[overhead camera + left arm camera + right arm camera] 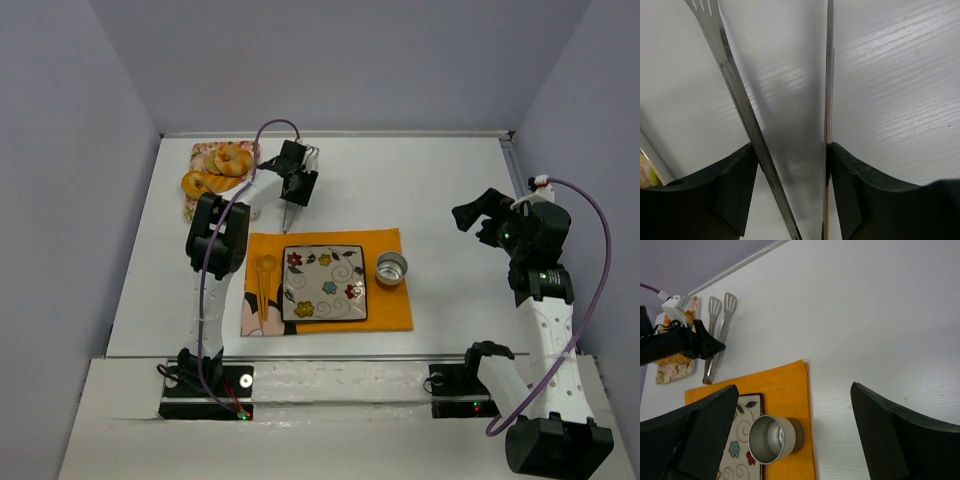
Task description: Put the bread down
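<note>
Steel cup (771,440) empty on orange mat (785,385) — left gripper (792,150) clamps tongs (735,85), right gripper (794,387) gapes.

The left arm (207,305) and right arm (547,322) are showing white perforated links between chunky black joint housings. A purple cable (264,132) is running along each. Black bases (205,396) at six o'clock are glowing with tiny red and green lights.

Shows plate (323,284) centred on placemat (385,305), cup (391,268) just right of it (same placemat). Shows bread (222,170) on tray (205,152) at far left, tongs (287,215) just right.
</note>
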`<state>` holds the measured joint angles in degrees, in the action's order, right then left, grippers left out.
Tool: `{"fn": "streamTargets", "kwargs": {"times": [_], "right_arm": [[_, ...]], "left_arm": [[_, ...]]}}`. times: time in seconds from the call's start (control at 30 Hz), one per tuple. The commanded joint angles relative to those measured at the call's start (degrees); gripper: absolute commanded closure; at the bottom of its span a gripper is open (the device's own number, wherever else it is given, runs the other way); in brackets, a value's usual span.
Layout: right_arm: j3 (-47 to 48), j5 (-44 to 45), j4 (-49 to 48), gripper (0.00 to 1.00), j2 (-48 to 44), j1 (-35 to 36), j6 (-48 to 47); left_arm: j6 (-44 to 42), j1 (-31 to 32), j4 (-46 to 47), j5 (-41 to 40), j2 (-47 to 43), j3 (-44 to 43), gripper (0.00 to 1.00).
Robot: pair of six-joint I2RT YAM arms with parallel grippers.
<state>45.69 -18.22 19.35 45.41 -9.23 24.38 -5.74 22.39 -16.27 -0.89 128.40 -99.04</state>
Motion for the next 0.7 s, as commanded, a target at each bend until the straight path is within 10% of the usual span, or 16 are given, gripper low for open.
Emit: {"fn": "streamTargets", "kwargs": {"times": [0.0, 0.67], "right_arm": [[2.3, -0.4, -0.2, 0.0, -0.7, 0.4, -0.7], [1.3, 0.5, -0.4, 0.0, -1.1, 0.4, 1.2]], "left_arm": [[2.6, -0.2, -3.5, -3.4, -5.1, -1.7, 0.35], [27.6, -0.2, -11.1, -7.2, -36.6, 9.7, 0.46]]}}
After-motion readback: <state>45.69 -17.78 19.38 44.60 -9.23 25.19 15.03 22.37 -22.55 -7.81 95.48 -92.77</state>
